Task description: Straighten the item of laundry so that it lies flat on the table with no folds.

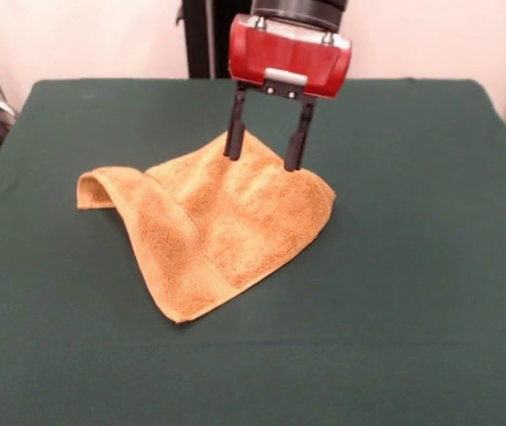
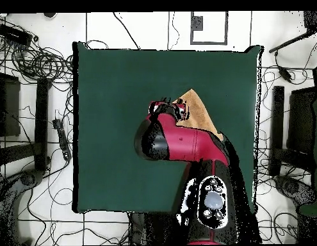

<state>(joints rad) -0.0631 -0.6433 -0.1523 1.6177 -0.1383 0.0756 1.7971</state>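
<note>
The orange-tan towel lies near the middle of the dark green table. It is crumpled: its left corner is curled up and folded over, and a ridge runs down towards the near corner. My gripper is open, with its two dark fingers pointing down at the towel's far edge and holding nothing. In the overhead view only a tan corner of the towel shows beside my red arm, which hides the rest of the towel. No white tag shows.
The table has wide green cloth on all sides of the towel. The robot's pedestal stands at the table's edge. Cables and dark equipment lie on the floor around the table.
</note>
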